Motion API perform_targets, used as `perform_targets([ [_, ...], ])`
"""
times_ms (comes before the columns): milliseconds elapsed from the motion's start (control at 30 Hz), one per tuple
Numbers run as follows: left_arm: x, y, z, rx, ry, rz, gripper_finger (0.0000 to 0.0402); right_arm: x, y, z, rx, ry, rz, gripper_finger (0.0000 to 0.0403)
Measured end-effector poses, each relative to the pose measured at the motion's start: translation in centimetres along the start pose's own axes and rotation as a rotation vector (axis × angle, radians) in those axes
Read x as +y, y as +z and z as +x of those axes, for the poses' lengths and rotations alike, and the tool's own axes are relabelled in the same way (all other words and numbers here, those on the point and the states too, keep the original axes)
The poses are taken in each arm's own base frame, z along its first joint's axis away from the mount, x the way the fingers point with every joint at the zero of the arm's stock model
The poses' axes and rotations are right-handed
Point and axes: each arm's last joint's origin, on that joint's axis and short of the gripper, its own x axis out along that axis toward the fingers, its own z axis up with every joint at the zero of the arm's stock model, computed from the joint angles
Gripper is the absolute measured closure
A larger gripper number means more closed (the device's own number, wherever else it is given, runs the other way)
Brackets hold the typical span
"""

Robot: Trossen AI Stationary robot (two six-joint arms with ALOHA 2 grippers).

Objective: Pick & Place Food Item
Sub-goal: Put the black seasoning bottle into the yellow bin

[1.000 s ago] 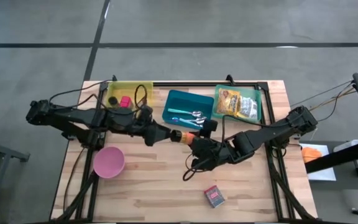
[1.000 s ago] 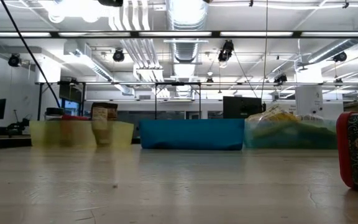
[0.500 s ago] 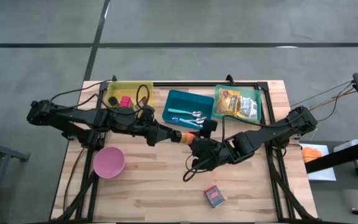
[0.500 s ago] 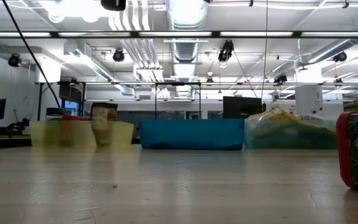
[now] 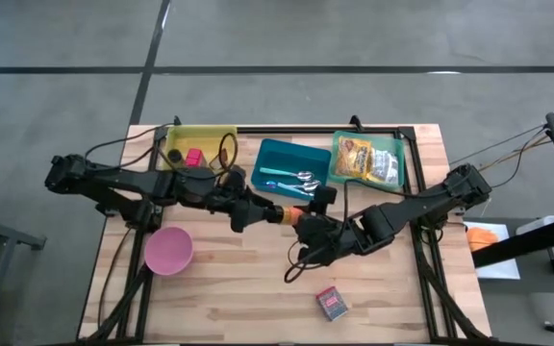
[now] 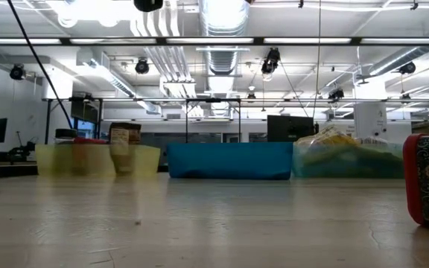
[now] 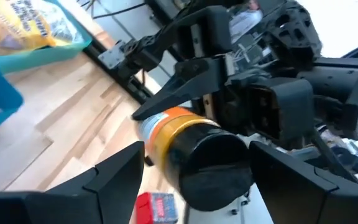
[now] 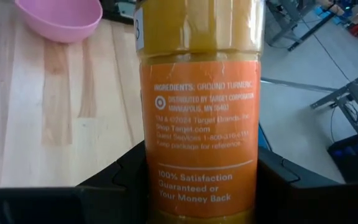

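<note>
Holding the turmeric jar (image 5: 284,213) above mid-table, the right gripper (image 5: 306,227) clamps its body; the left gripper (image 5: 260,213), fingers wide, apparently brackets its black cap: releasing early risks dropping it during handover

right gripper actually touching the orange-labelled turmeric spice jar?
Touching. The right wrist view shows the right gripper with its dark fingers pressed against both sides of the orange-labelled turmeric spice jar, no gap.

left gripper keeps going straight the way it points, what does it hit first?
The spice jar, black cap toward the left gripper, right between its open fingers. The right gripper holds the jar's other end, so that comes next. How far apart they are is hard to judge.
</note>
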Motion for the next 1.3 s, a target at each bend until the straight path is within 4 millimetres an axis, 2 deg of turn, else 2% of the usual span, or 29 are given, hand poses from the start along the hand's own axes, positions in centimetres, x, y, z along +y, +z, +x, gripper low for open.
perform_targets([
  [367,-0.02,0.03,0.11,-0.022,0.003,0.008,0.0107,-0.25,0.44,-0.21,-0.011,-0.003,0.007,0.0223],
  [567,-0.03,0.08,0.1,-0.027,0.001,-0.043,0.0103,-0.29,0.5,-0.25,-0.011,-0.003,0.005,0.0223],
  [733,-0.11,0.02,0.1,0.004,-0.026,-0.091,0.0059,-0.28,0.5,-0.26,-0.012,-0.002,0.005,0.0223],
  [833,-0.18,-0.12,0.09,0.044,-0.055,-0.013,0.0017,-0.28,0.5,-0.26,-0.012,-0.002,0.005,0.0223],
  [900,-0.2,-0.14,0.09,0.044,-0.057,0.01,0.0007,-0.28,0.5,-0.26,-0.011,-0.002,0.005,0.0223],
  [1100,0.14,-0.1,0.1,0.014,0.002,-0.124,0.0042,-0.25,0.49,-0.27,-0.011,0.003,0.006,0.0223],
  [1300,0.33,-0.25,0.05,0.028,0.027,-0.209,0.0049,-0.2,0.45,-0.26,-0.003,0.029,0.005,0.0223],
])
